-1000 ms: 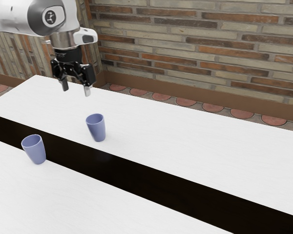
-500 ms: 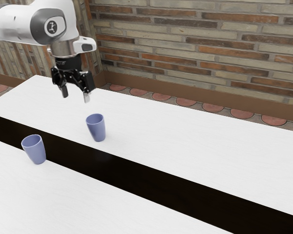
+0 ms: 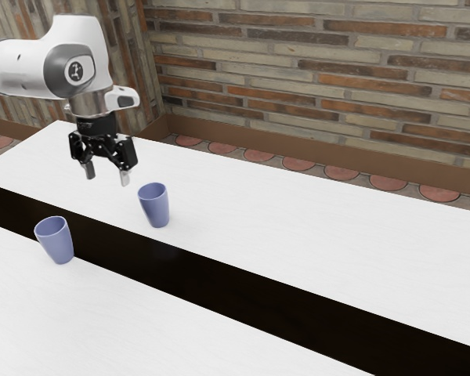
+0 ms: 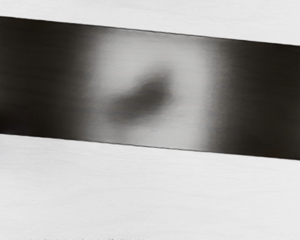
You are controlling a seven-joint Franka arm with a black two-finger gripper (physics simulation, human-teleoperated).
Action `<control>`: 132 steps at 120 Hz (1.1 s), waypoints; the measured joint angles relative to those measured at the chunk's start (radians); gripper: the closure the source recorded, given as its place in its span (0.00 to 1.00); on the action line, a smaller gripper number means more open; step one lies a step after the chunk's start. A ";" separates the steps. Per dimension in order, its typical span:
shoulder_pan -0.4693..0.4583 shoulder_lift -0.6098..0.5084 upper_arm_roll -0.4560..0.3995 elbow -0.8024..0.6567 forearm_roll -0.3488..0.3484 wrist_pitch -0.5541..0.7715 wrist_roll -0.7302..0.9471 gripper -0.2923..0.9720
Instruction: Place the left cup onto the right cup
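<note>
Hovering upper left of the frame, the gripper (image 3: 106, 175) is spread wide, holding nothing. The right cup (image 3: 153, 204) stands just lower right of it and the left cup (image 3: 54, 239) sits further down-left on the table (image 3: 313, 227). Risk imo: the fingers clip the nearer cup and tip it.

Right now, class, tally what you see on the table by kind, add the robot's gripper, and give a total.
Blue cups: 2, the near cup and the far cup, both upright.
Grippers: 1, the gripper, open above the table.
Total: 3
</note>
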 joint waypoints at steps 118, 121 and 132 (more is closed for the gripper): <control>0.175 0.044 -0.001 -0.133 0.042 0.157 0.048 0.26; 0.181 0.044 -0.001 -0.134 0.044 0.158 0.050 0.26; 0.196 0.046 -0.001 -0.134 0.053 0.162 0.057 0.26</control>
